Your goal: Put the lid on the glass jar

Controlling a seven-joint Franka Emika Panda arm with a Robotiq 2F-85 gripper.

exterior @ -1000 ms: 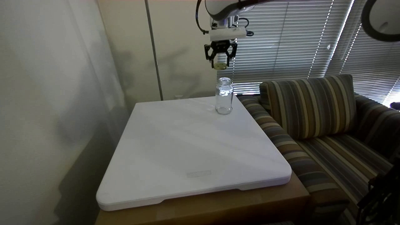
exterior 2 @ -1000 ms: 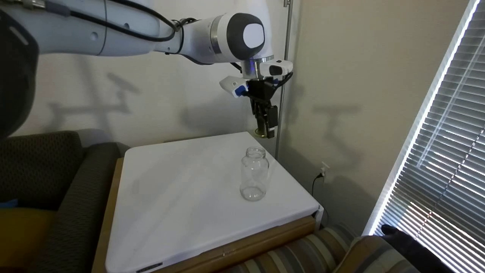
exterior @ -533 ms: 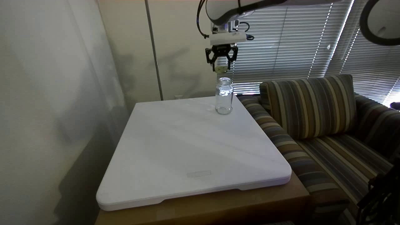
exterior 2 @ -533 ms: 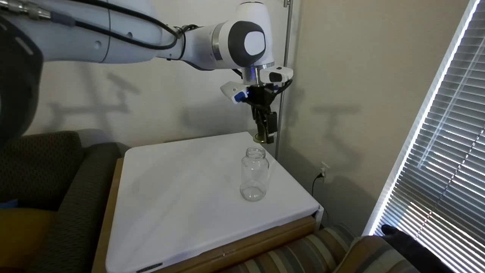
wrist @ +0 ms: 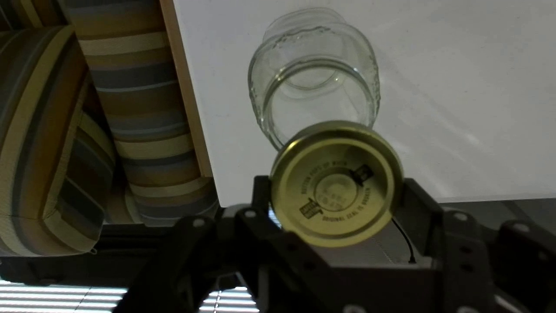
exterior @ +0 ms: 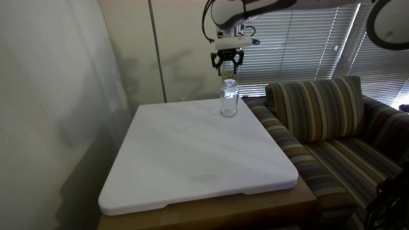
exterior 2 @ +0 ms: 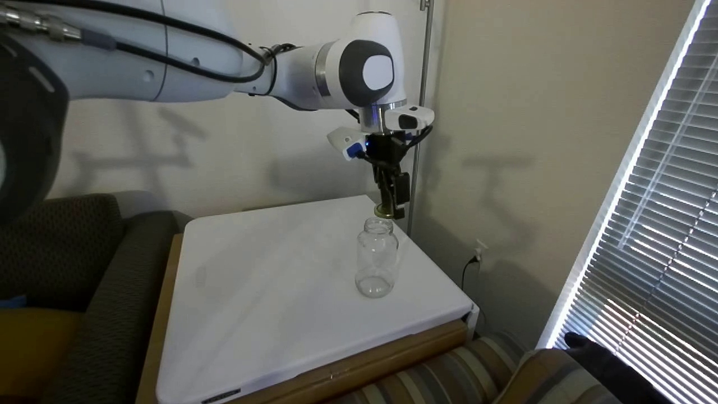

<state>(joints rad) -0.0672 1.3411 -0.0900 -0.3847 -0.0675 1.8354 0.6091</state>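
Lowering brass lid [wrist: 336, 198]: now brought down just above the glass jar [exterior 2: 377, 252]
Robotiq gripper [exterior: 227, 72]: clamped across the brass lid
Glass jar: unshifted, upright near a corner of the white table [exterior: 191, 140]
Capping: nearly reached; centring seems needed

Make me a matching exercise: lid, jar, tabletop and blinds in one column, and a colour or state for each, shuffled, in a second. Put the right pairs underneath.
Column one
1. lid
2. jar
3. tabletop
4. blinds

Column two
A. clear, upright, uncapped
B. made of thin horizontal slats
C. gold, held between the fingers
D. flat and white

Right pairs: 1-C, 2-A, 3-D, 4-B
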